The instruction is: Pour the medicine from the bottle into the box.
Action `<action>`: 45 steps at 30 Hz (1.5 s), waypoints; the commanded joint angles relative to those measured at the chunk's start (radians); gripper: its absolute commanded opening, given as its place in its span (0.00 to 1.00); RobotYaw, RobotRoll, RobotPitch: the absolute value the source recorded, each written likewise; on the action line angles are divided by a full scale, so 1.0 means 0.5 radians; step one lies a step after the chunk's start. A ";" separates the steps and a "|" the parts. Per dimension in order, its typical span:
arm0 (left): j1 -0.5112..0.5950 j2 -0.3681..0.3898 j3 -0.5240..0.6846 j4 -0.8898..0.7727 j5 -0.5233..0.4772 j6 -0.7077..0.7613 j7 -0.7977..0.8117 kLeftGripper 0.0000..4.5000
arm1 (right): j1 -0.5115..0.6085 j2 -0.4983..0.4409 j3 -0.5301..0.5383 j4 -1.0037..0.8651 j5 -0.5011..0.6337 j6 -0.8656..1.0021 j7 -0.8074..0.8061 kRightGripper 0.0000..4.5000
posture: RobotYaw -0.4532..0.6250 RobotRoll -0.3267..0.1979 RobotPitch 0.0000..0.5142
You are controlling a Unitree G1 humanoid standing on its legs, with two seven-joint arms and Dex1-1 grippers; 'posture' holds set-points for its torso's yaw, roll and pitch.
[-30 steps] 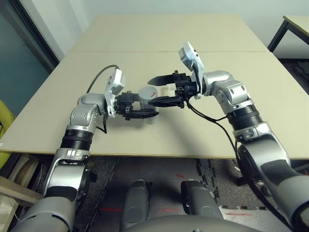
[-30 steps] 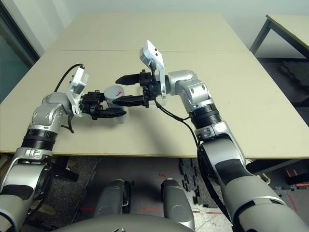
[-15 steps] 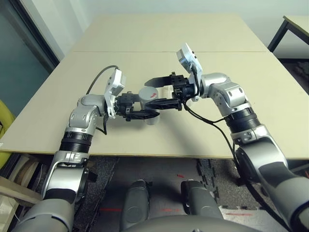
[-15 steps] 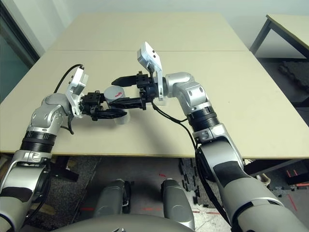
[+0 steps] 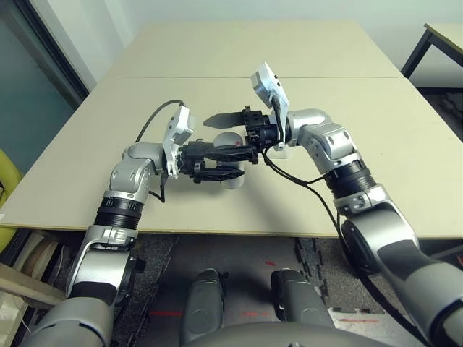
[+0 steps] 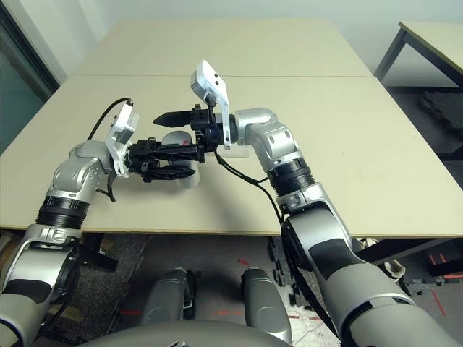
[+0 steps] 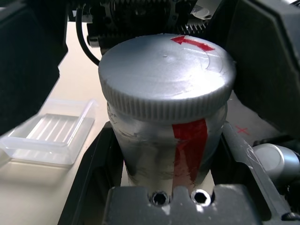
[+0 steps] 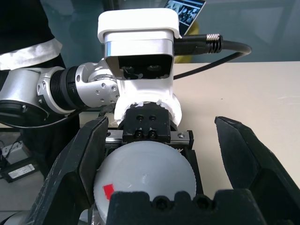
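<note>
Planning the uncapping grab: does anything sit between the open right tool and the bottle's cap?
Nothing visible does. The right tool stands open, one finger each side of the cap of the bottle, which the left tool holds.

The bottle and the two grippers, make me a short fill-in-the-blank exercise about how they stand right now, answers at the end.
1. The bottle is clamped in the ____ gripper.
2. The bottle's grey cap is still ____ the bottle.
3. The right gripper has its jaws ____ on either side of the cap.
4. The arrow mark on the cap is ____ in colour.

Missing words: left; on; open; red
</note>
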 commanded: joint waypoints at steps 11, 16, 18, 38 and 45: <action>0.046 0.065 -0.004 -0.066 -0.050 0.018 0.013 0.61 | 0.054 -0.176 -0.076 0.016 0.003 -0.024 -0.010 1.00 | 0.40 0.62 0.15; 0.035 0.071 0.000 -0.046 -0.051 0.013 0.012 0.61 | 0.075 -0.261 -0.101 -0.063 0.050 0.017 -0.017 1.00 | 0.39 0.62 0.15; 0.029 0.073 0.001 -0.039 -0.050 0.012 0.013 0.61 | 0.087 -0.299 -0.110 -0.089 0.063 0.030 -0.018 1.00 | 0.39 0.62 0.15; -0.023 0.073 0.023 0.075 -0.054 -0.022 0.020 0.61 | 0.181 -0.419 -0.147 -0.556 0.222 0.314 -0.077 1.00 | 0.38 0.62 0.16; -0.041 0.059 0.014 0.107 -0.043 -0.047 0.027 0.61 | 0.153 -0.283 -0.027 -0.606 0.158 0.306 -0.146 1.00 | 0.39 0.62 0.15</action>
